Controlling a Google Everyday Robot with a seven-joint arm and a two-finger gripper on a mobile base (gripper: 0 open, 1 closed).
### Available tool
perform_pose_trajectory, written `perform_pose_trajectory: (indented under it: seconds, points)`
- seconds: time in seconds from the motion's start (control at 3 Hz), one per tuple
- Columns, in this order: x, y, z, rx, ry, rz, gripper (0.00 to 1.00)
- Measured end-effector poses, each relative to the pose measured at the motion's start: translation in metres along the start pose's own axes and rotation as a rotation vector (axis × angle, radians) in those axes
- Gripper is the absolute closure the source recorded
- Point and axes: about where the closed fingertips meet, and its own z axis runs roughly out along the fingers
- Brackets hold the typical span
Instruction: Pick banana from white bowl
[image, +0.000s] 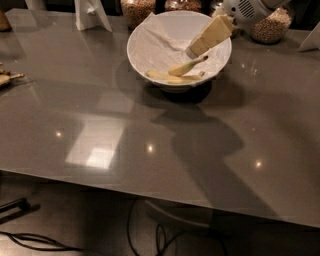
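Cream hand (192, 51) slants, apparently, into white bowl (150, 40).

One camera looks down across the table (100, 105) toward the white bowl (150, 42) (pincer (193, 51) over its far side).

gripper: cream-coloured gripper (193, 51) angled down from upper right into wide round white bowl (150, 37) | banana: small plump yellow-green banana (186, 67) just under gripper tip, dark stem end pointing up-right | beside it: longer flat pale banana (167, 77) | surroundings: glossy grey tabletop (100, 100), 4 glass jars of grain (137, 7) at far edge
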Motion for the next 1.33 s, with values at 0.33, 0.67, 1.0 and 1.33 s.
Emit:
perform_pose_trajectory:
  seconds: [0.33,0.67,1.0,1.33]
  points:
    - [0.01,-0.003,0.028,-0.051,0.028,0.026,0.36]
    - [0.018,-0.005,0.048,-0.082,0.051,0.033,0.37]
    - [0.027,-0.008,0.064,-0.108,0.081,0.034,0.36]
    - [0.032,-0.012,0.077,-0.13,0.107,0.033,0.36]
